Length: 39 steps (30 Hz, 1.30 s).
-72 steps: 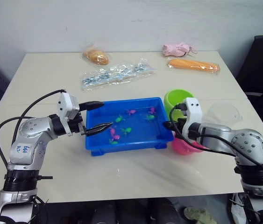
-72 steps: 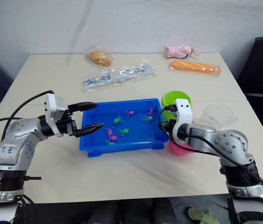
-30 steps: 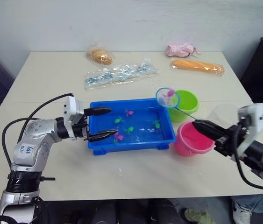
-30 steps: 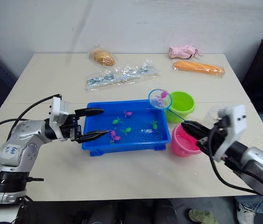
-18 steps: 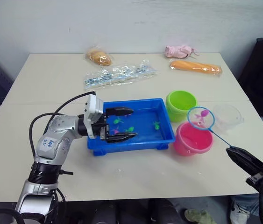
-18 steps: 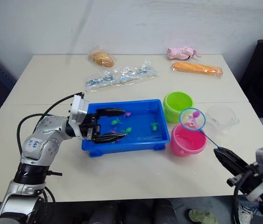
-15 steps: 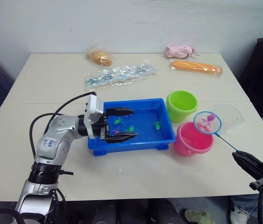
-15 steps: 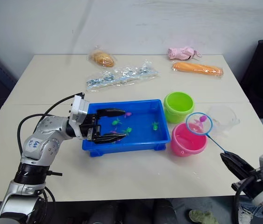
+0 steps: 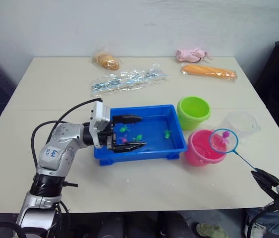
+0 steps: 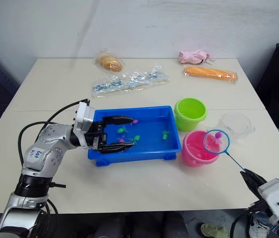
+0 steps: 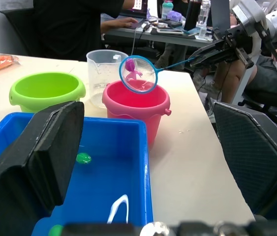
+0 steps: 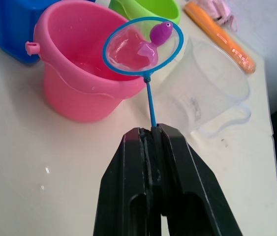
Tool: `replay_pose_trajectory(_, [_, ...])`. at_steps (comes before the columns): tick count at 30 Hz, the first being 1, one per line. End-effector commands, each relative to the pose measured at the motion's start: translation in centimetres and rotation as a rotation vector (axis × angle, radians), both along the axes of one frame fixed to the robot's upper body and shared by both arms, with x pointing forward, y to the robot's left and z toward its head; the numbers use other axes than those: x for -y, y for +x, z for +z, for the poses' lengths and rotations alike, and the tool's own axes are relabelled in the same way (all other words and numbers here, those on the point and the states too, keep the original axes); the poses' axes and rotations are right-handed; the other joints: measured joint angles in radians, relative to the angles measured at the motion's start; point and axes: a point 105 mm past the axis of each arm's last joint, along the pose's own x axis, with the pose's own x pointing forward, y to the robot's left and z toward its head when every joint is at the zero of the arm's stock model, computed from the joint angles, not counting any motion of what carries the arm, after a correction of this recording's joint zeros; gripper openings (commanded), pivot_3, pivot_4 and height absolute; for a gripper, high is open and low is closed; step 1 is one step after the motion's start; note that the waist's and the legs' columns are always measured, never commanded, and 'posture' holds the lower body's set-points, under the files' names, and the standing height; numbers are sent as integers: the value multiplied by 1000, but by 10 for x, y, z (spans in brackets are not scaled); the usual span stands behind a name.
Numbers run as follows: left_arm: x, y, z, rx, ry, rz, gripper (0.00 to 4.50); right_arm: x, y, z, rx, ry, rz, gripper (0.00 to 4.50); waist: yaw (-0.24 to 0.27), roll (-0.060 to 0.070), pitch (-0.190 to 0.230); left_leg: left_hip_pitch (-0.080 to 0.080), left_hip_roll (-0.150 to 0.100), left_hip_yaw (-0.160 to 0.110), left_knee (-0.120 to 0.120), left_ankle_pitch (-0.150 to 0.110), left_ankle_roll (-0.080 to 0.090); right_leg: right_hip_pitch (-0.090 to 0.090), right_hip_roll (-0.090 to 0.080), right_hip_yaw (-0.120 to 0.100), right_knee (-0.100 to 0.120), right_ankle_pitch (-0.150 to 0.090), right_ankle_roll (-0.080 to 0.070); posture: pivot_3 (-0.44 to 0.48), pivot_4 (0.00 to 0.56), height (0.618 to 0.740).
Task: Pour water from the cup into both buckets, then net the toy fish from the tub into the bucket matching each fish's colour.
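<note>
In the left eye view, we see the left gripper (image 9: 128, 133) with its fingers spread apart, empty, hanging over the near-left part of the blue tub (image 9: 175, 144). Several toy fish (image 9: 167, 133), green and pink, lie in the tub between and beyond the fingers. Farther out from this gripper, past the tub's far end, stand the green bucket (image 9: 193, 112) and the pink bucket (image 9: 202, 148), side by side, with the clear cup (image 9: 241, 123) just beyond them. The right gripper (image 9: 263, 177) is clamped on the thin blue handle of a net (image 9: 224, 141). The net's ring hangs ahead of that gripper, over the pink bucket's rim on the cup side, with a pink fish inside it.

In the right eye view, we see the same layout on the surface (image 10: 144, 183). A bagged bread roll (image 10: 110, 62), a clear packet (image 10: 129, 81), an orange packet (image 10: 210, 74) and a pink soft toy (image 10: 194, 56) lie at the far edge, well apart from both grippers.

In the left wrist view, we see the two black fingers (image 11: 47, 150) wide apart above the tub. A person in dark clothing (image 11: 74, 22) sits behind the surface.

In the right wrist view, we see the fingers closed tight on the net handle. The net ring sits directly ahead, above the pink bucket, holding the pink fish (image 12: 161, 32) at its rim. The cup stands just beside the bucket.
</note>
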Motion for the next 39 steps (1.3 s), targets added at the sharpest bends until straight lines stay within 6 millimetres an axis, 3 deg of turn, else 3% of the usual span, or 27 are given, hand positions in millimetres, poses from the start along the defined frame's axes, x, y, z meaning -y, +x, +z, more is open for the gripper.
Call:
replay_pose_trajectory(1, [0,-6,5,27,-1,-4,4471,1,1,15,113,-195,17,0,0,0,0,0,0,0,0,0,0,0,0,0,0,0,0,0,150,740])
replay_pose_trajectory(12, [0,-8,7,26,-17,-9,4471,9,11,29,247,-636,44,0,-1,0,0,0,1,0,1,0,-1,1,0,0,0,0,0,0,150,740])
replay_pose_trajectory(19, [0,-11,7,21,-18,-24,4471,14,14,35,291,-809,45,0,0,0,0,1,1,0,1,1,-1,1,0,0,0,0,0,0,150,740])
replay_pose_trajectory(22, [0,-11,7,19,-19,-25,4471,14,15,40,320,-804,35,0,-1,0,0,1,1,0,1,1,-1,1,0,0,0,0,0,0,150,740])
replay_pose_trajectory(25, [-4,-11,6,16,-16,-18,4471,9,13,41,328,-645,35,0,-1,0,0,1,1,0,1,1,-1,1,0,1,0,0,0,0,150,740])
replay_pose_trajectory(27, [-13,-8,3,11,-10,18,4471,-9,13,47,328,-358,84,0,-3,0,0,1,3,0,1,1,-1,1,0,0,0,0,0,0,150,740])
replay_pose_trajectory(32, [-63,9,1,19,-16,198,4471,-28,28,74,262,138,180,0,-20,1,0,3,7,0,2,1,-1,3,1,0,1,0,0,0,150,740])
replay_pose_trajectory(36, [-94,2,0,29,36,271,4471,-64,43,81,89,374,346,0,-24,0,0,6,8,0,1,0,-1,3,0,-1,1,-1,-2,0,150,740])
replay_pose_trajectory(39, [-111,0,2,32,34,345,4471,-78,56,85,12,448,377,0,-21,0,0,5,8,0,1,0,-1,3,-2,-2,4,-1,-3,0,150,740])
